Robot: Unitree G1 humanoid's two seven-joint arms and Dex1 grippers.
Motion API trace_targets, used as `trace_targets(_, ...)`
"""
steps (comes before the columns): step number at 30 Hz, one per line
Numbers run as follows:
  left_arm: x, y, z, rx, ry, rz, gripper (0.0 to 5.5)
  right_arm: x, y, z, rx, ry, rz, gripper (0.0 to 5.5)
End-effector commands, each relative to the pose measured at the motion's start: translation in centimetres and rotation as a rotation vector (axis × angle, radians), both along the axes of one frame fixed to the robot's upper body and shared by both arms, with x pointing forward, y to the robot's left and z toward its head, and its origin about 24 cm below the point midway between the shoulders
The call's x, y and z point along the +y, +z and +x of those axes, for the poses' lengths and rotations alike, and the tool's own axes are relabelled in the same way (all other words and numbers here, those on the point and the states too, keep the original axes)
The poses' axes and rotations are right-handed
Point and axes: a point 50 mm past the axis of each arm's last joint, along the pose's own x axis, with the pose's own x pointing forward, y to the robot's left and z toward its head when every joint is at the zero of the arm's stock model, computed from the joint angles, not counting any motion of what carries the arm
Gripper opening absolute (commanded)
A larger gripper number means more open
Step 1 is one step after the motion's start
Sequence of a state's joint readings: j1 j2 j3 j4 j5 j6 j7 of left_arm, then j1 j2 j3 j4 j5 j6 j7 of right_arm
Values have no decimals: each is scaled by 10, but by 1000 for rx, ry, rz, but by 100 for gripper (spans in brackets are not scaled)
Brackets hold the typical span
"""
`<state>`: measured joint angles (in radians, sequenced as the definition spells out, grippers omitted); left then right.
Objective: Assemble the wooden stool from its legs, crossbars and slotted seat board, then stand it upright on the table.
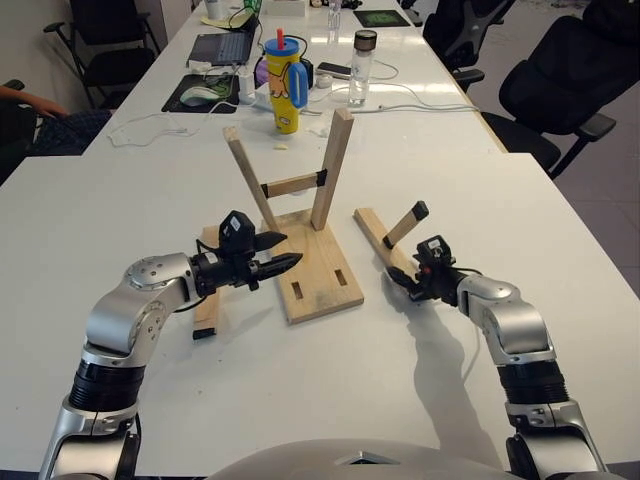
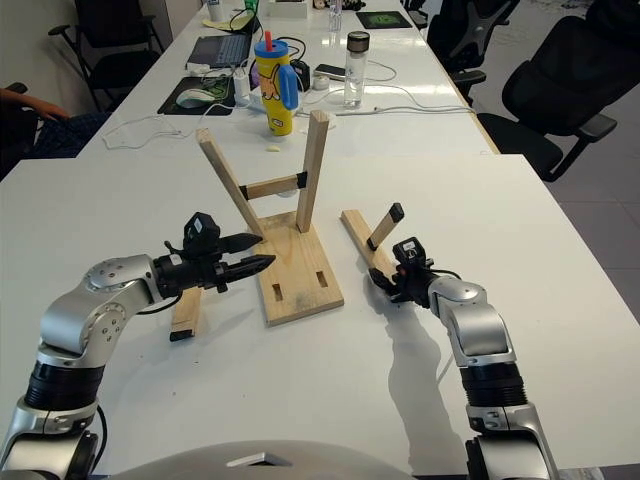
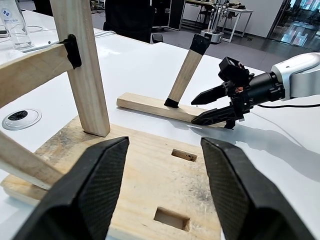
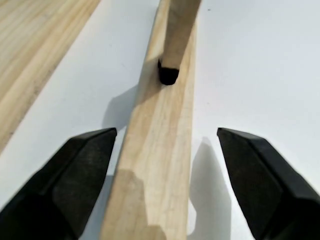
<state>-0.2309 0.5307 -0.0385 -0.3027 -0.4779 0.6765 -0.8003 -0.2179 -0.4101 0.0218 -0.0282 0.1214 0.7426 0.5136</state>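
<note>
White table up front, with a second one behind it carrying the usual desk clutter: one laptop, one yellow cup and two water bottles.

Stool parts, counted: one seat board, four legs and two crossbars.
- The seat board lies flat in the middle of the frame.
- The left standing leg and right standing leg are stuck in its far end. They splay apart in a V and the first crossbar joins them.
- Two empty slots show in the near half of the board.
- The third leg lies flat just right of the board, with the second crossbar sticking up out of it at a tilt.
- The fourth leg lies flat at the board's left edge, partly under the left arm.

The left gripper hangs over the left part of the seat board, fingers spread with nothing between them. The right gripper sits at the near end of the third leg, lower right of centre. Its fingers are spread wide on either side of the wood and I can see a gap on both sides.
</note>
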Motion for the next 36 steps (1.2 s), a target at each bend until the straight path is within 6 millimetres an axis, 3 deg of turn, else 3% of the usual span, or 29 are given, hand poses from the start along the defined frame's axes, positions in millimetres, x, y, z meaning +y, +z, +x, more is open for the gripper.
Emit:
trace_targets(1,2,1,3,-8,-9,33,268,4,-1,4,6,26,-51,374)
trace_targets(11,6,12,9,-55,-20,38,268,9,-10,3,-17,47,-107,237)
trace_targets(13,6,18,12,-66,-19,1,268,11,0,9,-104,20,-64,208)
trace_targets(17,7,30,18,-84,-17,-80,268,9,35,21,-320,-44,115,208)
trace_targets(20,8,38,21,-94,-10,-142,268,2,61,20,-445,-56,292,208)
trace_targets(23,9,51,23,-106,-13,-232,268,2,91,12,-518,39,500,208)
trace_targets(26,9,61,23,-108,-24,-318,268,0,116,3,-528,151,691,208)
trace_targets(30,9,78,21,-67,-75,-478,324,-5,138,-14,-457,337,869,208)
trace_targets(36,5,88,20,22,-150,-591,420,4,144,-33,-285,566,975,208)
